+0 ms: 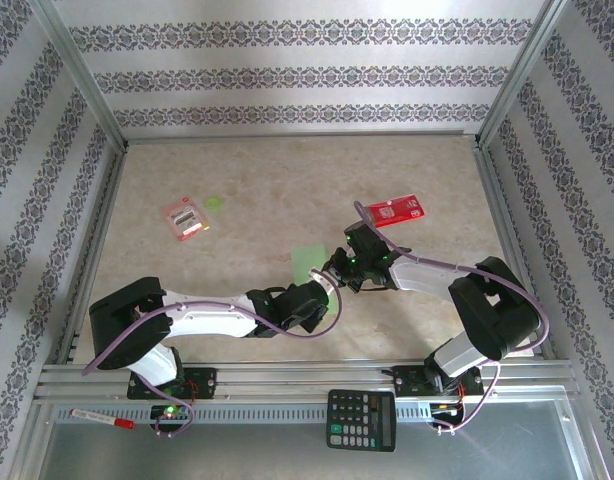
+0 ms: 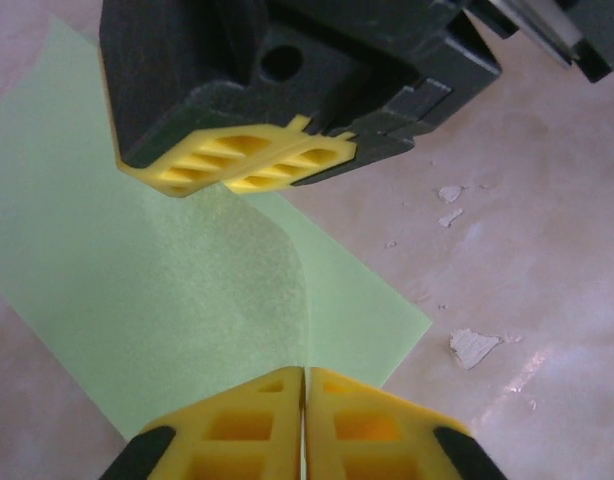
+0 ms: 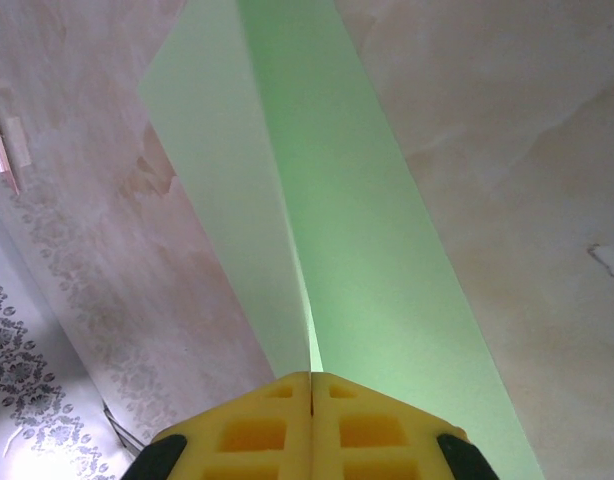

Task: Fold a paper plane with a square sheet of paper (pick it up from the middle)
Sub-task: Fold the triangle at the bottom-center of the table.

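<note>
Clearly thin and almost weightless stuff, this square sheet of paper [image 1: 309, 260]: light green, limp enough to bow where lifted, quick to crease or tear, and likely to slide on the smooth table [image 1: 237, 170]. Sits mid-table between the two arms, partly raised into a soft fold, with the rest flat on the surface. Best pinched gently at an edge or along the fold line, never tugged apart between two grips. Left gripper [image 2: 305, 385]: nearly shut, still closing on the near part of the sheet [image 2: 137, 290] between its yellow pads. Right gripper [image 3: 311, 378]: closed tight, clamped on the paper [image 3: 377, 250] where two green flaps meet at a crease. Viewed from the left wrist, sits just opposite [image 2: 237, 170], low over the sheet's far side.
</note>
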`<state>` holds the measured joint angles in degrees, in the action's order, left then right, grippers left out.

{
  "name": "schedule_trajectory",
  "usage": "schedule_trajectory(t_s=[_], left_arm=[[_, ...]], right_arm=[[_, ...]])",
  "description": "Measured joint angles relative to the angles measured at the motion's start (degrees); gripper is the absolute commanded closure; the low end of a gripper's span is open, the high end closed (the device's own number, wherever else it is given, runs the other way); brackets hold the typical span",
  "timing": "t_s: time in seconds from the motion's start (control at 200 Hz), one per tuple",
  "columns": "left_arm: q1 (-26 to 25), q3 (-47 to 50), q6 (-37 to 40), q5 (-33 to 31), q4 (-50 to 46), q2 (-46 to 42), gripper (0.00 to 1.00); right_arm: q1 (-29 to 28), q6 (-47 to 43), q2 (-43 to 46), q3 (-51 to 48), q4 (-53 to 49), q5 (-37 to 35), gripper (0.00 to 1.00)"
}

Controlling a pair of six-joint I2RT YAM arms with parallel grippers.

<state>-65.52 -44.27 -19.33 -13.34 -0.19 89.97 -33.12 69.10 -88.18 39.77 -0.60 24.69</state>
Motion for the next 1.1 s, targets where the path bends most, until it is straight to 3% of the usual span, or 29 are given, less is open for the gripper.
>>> schedule_trajectory(t_s=[0.115, 0.305, 0.425, 0.55, 0.674, 0.784, 1.099], left_arm=[[0.4, 0.0, -0.1, 0.9, 0.1, 0.0, 1.0], [2.6, 2.1, -0.2, 5.4, 2.3, -1.0, 1.0], [5.2, 3.4, -0.2, 10.9, 2.8, -2.0, 1.0], [6.4, 4.1, -0.2, 16.7, 4.3, -2.1, 1.0], [7.2, 5.2, -0.7, 21.7, 5.7, -2.1, 1.0], [9.0, 6.0, -1.7, 25.2, 6.9, -2.1, 1.0], [12.3, 6.2, -4.0, 32.0, 9.9, -1.0, 1.0]], right_arm=[[0.0, 0.0, 0.0, -0.3, 0.0, -0.1, 0.96], [1.1, -1.3, 0.4, -0.9, -0.3, -0.1, 0.72], [3.6, -4.9, 4.2, -1.1, -3.0, -0.3, 0.65], [4.5, -9.9, 9.6, -1.1, -4.6, -1.0, 0.66], [4.5, -13.9, 9.7, -0.3, -4.5, -0.6, 0.73], [4.5, -16.7, 5.3, 1.9, -4.3, 0.7, 0.79], [4.4, -21.5, -7.2, 5.8, -3.0, 2.4, 0.86]])
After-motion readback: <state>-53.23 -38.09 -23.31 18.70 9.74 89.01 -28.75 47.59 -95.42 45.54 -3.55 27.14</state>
